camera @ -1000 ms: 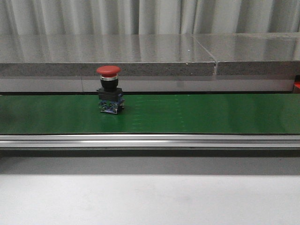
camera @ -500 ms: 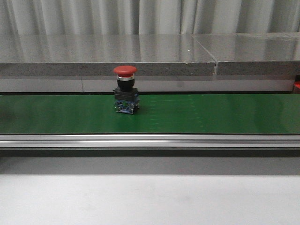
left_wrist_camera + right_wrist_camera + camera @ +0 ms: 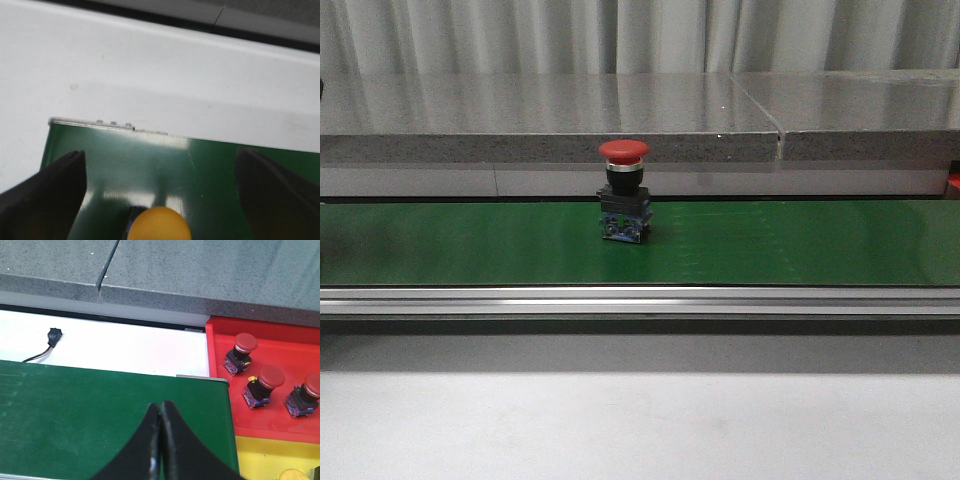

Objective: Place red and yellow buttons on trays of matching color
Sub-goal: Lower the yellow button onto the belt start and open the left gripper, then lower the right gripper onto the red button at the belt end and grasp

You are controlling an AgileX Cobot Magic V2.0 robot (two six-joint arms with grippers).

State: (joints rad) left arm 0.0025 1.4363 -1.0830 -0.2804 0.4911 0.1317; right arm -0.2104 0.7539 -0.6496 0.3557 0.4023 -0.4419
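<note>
Green belt material [image 3: 800,240] is seen running across the front view, and a red mushroom-head push button [image 3: 624,195] stands upright on it, a little left of the middle. Its black body and blue base rest on the belt; a grey stone-like ledge [image 3: 550,120] lies behind and an aluminium rail [image 3: 640,300] runs along the near edge. No gripper is visible in this view.

In the left wrist view, the left gripper [image 3: 162,200] is held with its dark fingers [image 3: 45,195] spread wide apart over the end of the green belt [image 3: 200,165]. The yellow cap of a button [image 3: 159,225] is seen between the fingers, touched by neither, at the picture's edge. A white surface [image 3: 150,75] lies beyond the belt end.

In the right wrist view, the right gripper [image 3: 161,440] is shown with its black fingers [image 3: 142,450] pressed together and nothing between them, above the green belt [image 3: 75,410]. Just beside the belt end a red tray [image 3: 220,380] is seen holding three red buttons [image 3: 242,351], [image 3: 264,384], [image 3: 304,396], each standing tilted. Next to it lies a yellow tray [image 3: 260,455], with a yellow button [image 3: 292,475] partly visible at the frame edge. A small black connector with a cable [image 3: 50,340] rests on the white strip beyond the belt.
</note>
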